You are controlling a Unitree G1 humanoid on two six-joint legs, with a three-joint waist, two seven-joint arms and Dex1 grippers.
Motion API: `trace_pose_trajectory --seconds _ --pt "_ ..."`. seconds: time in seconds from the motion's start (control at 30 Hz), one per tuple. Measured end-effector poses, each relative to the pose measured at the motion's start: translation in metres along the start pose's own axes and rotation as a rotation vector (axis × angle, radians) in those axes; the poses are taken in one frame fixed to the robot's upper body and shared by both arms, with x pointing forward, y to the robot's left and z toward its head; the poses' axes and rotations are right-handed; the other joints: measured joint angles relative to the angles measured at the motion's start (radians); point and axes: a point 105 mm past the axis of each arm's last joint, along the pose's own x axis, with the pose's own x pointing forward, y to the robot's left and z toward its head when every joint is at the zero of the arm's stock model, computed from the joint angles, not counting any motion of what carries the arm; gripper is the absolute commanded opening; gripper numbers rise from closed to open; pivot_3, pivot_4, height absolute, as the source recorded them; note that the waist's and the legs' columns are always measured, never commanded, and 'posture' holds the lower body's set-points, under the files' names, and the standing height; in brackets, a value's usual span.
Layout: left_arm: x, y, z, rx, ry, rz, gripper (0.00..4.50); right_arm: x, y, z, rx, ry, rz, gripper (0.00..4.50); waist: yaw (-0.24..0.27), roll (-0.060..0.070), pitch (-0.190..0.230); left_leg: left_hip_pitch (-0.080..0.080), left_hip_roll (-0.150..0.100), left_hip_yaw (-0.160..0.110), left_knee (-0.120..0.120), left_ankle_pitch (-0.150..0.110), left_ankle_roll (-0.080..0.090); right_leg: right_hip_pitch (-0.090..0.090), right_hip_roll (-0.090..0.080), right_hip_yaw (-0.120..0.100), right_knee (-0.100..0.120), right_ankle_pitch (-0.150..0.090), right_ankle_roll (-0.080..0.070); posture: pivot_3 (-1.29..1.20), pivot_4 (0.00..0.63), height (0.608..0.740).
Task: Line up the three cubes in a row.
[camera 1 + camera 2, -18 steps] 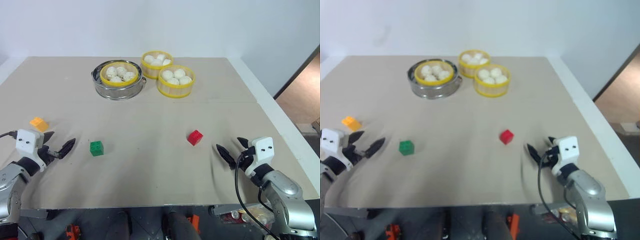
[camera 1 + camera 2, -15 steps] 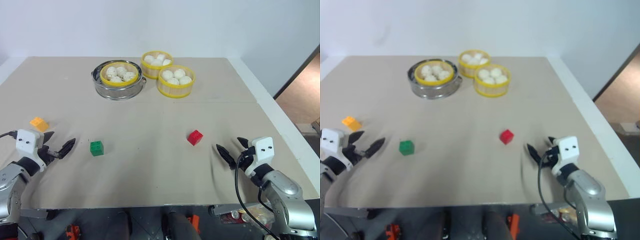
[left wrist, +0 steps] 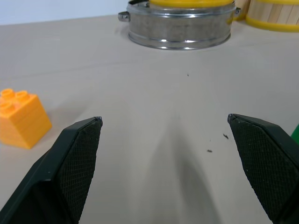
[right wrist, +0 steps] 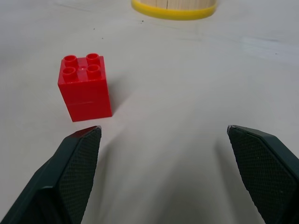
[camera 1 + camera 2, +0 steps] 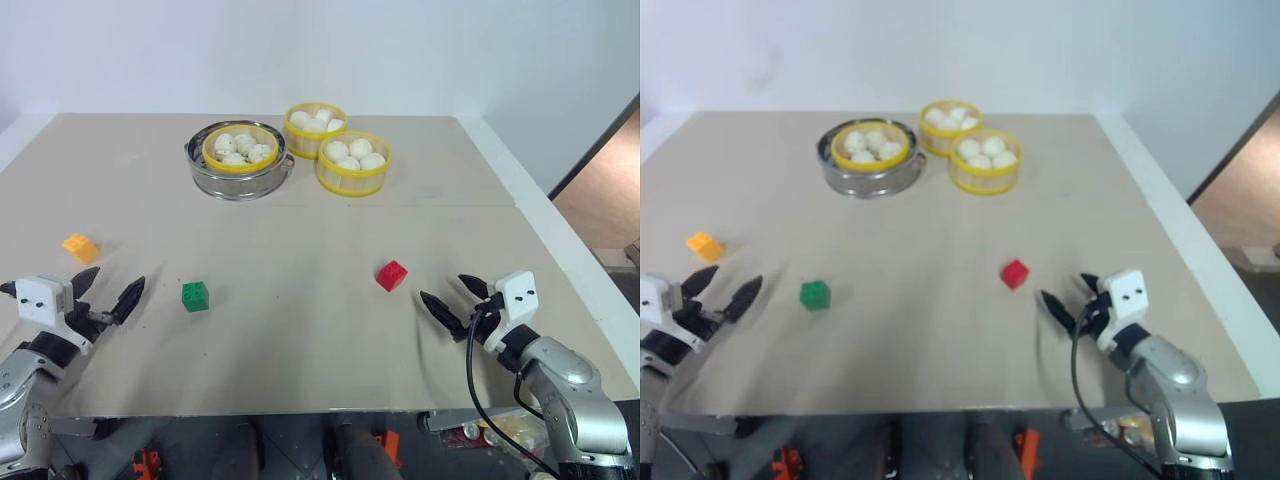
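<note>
Red studded plastic cube (image 5: pixel 391 275) sits right of table centre, green one (image 5: pixel 195 295) left, orange-yellow one (image 5: pixel 80 246) by the left edge; unmoved. Right gripper (image 5: pixel 449 300), jaws spread and empty, has edged toward red; left gripper (image 5: pixel 106 291) open, drawn back. Approach starting.

Bare table (image 5: pixel 300 330) lies between the well-spaced cubes; steel pot (image 5: pixel 238 172) and baskets (image 5: pixel 352 165) stand far back.

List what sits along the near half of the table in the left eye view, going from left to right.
left gripper → orange-yellow cube → green cube → red cube → right gripper. The orange-yellow cube and left gripper overlap in position across the view, so their order is loose.
</note>
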Motion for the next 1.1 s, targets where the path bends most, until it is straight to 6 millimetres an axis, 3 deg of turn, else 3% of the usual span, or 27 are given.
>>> trace_pose_trajectory --seconds 0.13,0.2,0.23,0.3,0.37,0.53,0.77,0.93,1.07,1.1 --pt "0.004 -0.007 0.024 0.047 -0.031 -0.084 4.46 0.001 -0.006 0.011 -0.022 -0.036 -0.021 4.5 0.0 0.0 0.0 -0.001 0.0 -0.001 0.001 0.0 0.0 0.0 0.0 -0.001 0.0 0.0 0.0 0.0 0.15 0.74" --pt "0.013 -0.031 0.058 0.103 -0.069 -0.254 4.46 0.008 -0.01 0.031 -0.038 -0.08 -0.001 4.5 0.0 0.0 0.001 0.0 0.0 -0.001 0.001 -0.001 -0.002 0.0 -0.001 0.0 0.0 0.0 0.0 0.0 0.15 0.74" --pt "0.017 -0.055 0.077 0.138 -0.096 -0.385 4.46 0.013 -0.006 0.048 -0.046 -0.124 0.025 4.5 0.0 0.001 0.001 0.0 0.0 0.001 0.001 -0.001 -0.002 0.0 -0.001 0.0 0.0 0.0 0.0 0.0 0.15 0.74" --pt "0.017 -0.079 0.084 0.156 -0.103 -0.506 4.46 0.018 0.003 0.063 -0.056 -0.163 0.066 4.5 0.0 0.002 0.0 0.003 0.0 0.003 0.001 -0.001 -0.002 0.002 -0.002 0.001 0.0 0.001 0.0 0.0 0.15 0.74" --pt "0.013 -0.111 0.075 0.138 -0.037 -0.688 4.46 0.025 0.024 0.067 -0.047 -0.158 0.151 4.5 -0.001 0.002 0.0 0.005 0.0 0.004 0.0 -0.001 -0.001 0.003 -0.001 0.002 0.0 0.0 0.0 0.0 0.15 0.74" --pt "0.013 -0.146 0.06 0.088 0.037 -0.899 4.46 0.036 0.048 0.048 -0.013 -0.076 0.243 4.5 0.0 0.003 0.0 0.001 0.001 0.002 0.0 -0.003 0.0 0.001 0.003 0.003 0.0 -0.003 0.001 0.0 0.15 0.74" --pt "0.025 -0.18 0.045 0.099 0.071 -1.112 4.46 0.056 0.044 0.036 0.008 -0.014 0.232 4.5 -0.002 0.002 0.0 0.0 0.0 0.003 0.002 -0.003 0.001 0.001 0.003 0.005 0.0 -0.003 0.003 0.0 0.15 0.74" --pt "0.028 -0.183 0.041 0.104 0.077 -1.128 4.46 0.06 0.043 0.03 0.024 0.027 0.23 4.5 -0.002 0.002 0.0 0.0 0.0 0.002 0.002 -0.004 0.001 0.001 0.005 0.005 0.0 -0.003 0.003 0.0 0.15 0.74" --pt "0.029 -0.185 0.041 0.119 0.071 -1.136 4.5 0.059 0.044 0.02 0.04 0.064 0.222 3.74 -0.001 0.002 0.0 0.0 0.0 0.001 0.001 -0.004 0.002 0.001 0.005 0.005 0.0 -0.003 0.004 0.0 0.15 0.74" --pt "0.029 -0.186 0.041 0.116 0.067 -1.139 4.5 0.057 0.045 0.016 0.045 0.076 0.22 3.17 -0.001 0.002 0.0 0.0 0.0 0.001 0.001 -0.004 0.002 0.001 0.005 0.005 0.0 -0.003 0.004 0.0 0.15 0.74"
